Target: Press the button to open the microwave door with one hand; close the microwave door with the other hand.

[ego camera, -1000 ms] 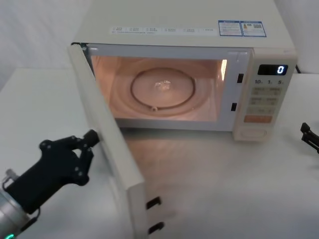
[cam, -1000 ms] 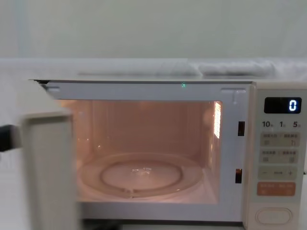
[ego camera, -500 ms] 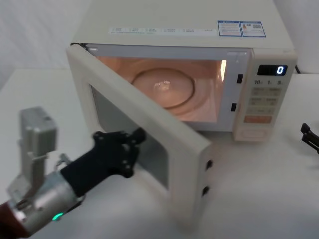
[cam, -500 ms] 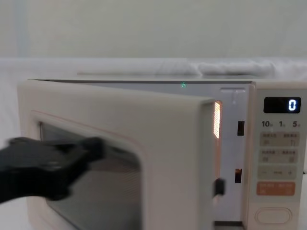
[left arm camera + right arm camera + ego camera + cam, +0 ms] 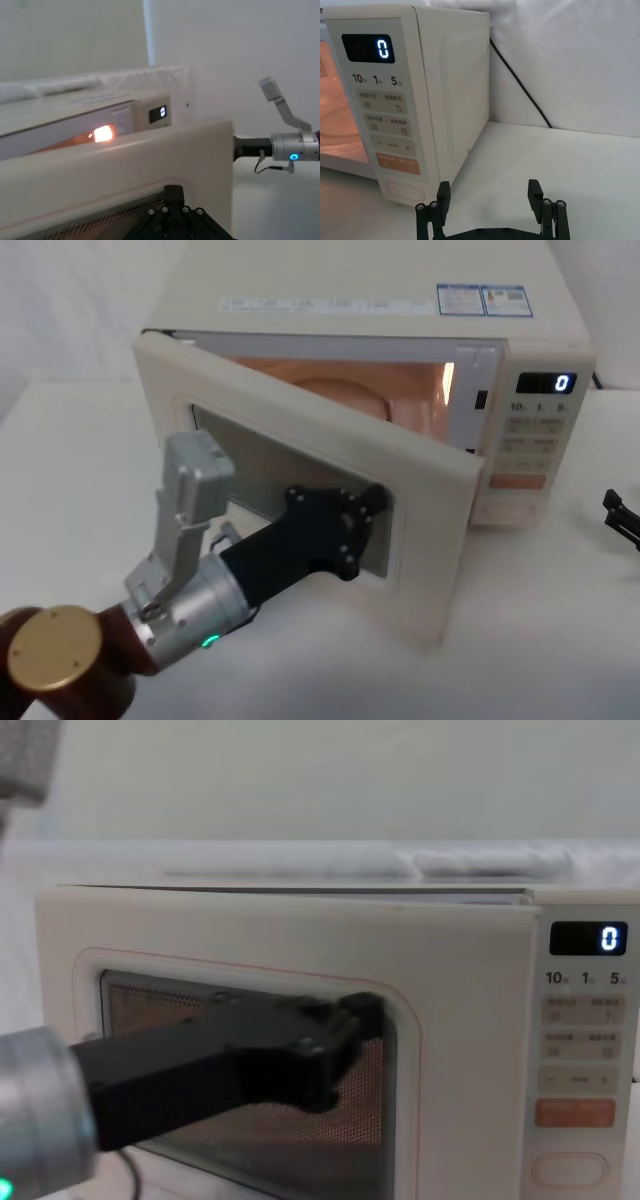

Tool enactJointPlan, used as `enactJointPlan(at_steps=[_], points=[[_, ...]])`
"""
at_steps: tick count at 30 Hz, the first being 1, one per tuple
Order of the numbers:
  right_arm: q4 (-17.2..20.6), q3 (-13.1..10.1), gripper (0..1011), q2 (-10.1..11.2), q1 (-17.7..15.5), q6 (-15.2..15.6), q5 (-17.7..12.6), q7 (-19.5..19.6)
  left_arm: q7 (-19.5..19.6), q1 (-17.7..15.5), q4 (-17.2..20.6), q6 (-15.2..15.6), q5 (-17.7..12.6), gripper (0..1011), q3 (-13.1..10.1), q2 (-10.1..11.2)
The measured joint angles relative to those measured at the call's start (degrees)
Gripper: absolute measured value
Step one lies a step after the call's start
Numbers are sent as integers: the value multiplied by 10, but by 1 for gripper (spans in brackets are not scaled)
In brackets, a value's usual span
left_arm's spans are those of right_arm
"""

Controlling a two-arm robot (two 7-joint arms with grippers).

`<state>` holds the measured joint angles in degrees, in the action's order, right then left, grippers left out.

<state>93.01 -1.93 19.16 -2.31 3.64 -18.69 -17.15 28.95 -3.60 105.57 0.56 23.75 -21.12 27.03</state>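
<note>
The microwave door [image 5: 290, 410] is a cream panel with a dark window, hinged on the left and standing partly ajar in front of the lit cavity. My left gripper [image 5: 372, 502] is shut, with its tip pressed against the right part of the door's window [image 5: 250, 1140]. From the chest the same black gripper [image 5: 360, 1020] lies across the window. The wide cream oval button [image 5: 404, 191] sits at the bottom of the keypad panel, below the orange key. My right gripper [image 5: 489, 192] hangs open over the table, a little to the right of the button and apart from it.
The microwave [image 5: 360, 280] stands on a white table [image 5: 70, 460] against a white backdrop. Its display [image 5: 368, 49] reads 0. A black power cable [image 5: 520, 82] runs down the wall behind its right side. Bare table [image 5: 560, 155] lies to the right of the oven.
My left gripper has pushed the door from wide open to nearly shut, sliding rightward across its window. The right gripper has not moved.
</note>
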Motion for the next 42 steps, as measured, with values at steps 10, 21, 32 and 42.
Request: enactJointPlan(at_steps=[10, 21, 32, 42], points=[[0, 0, 1002, 0, 0, 0, 0, 0, -17, -51, -32, -1, -11, 0, -37, -25], [0, 0, 1002, 0, 0, 0, 0, 0, -53, -83, -63, 3, -27, 0, -45, -56], [0, 0, 1002, 0, 0, 0, 0, 0, -38, -128, -100, 8, -30, 0, -66, -79], [0, 0, 1002, 0, 0, 0, 0, 0, -34, -175, -146, 12, -34, 0, -83, -106]])
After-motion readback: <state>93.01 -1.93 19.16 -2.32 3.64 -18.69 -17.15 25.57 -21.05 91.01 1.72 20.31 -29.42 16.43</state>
